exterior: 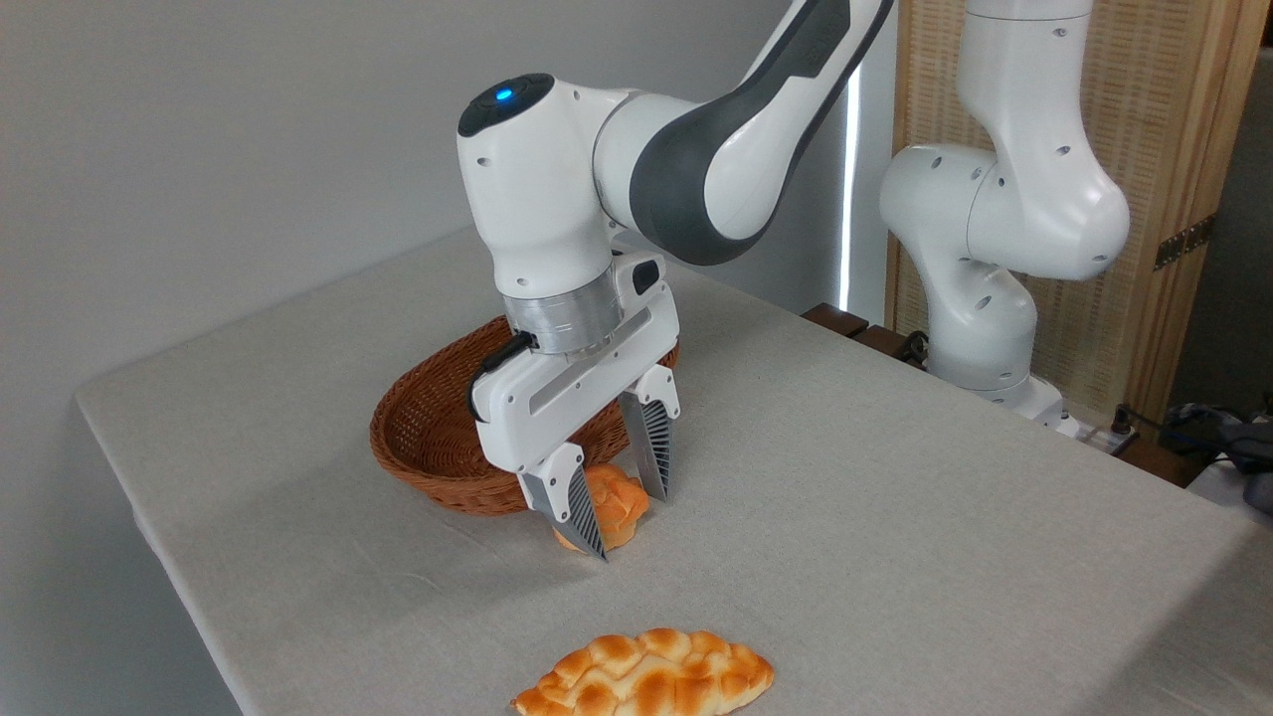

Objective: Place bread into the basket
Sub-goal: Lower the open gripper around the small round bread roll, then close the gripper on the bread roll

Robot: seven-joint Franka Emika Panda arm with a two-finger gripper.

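Note:
The bread, a small orange-golden bun with a lumpy top, sits on the table just in front of the basket. My gripper is lowered over it, open, with one ribbed finger on the bun's left and the other finger on its right. Neither finger is clearly pressing the bun. The left finger hides part of the bun. The basket, brown woven wicker and shallow, lies directly behind the gripper, and the gripper body covers its right half. Nothing shows inside the part I can see.
A flat braided golden loaf lies near the front edge of the grey table. The arm's white base stands at the table's right rear. A grey wall runs behind on the left, and a wooden screen stands behind the base.

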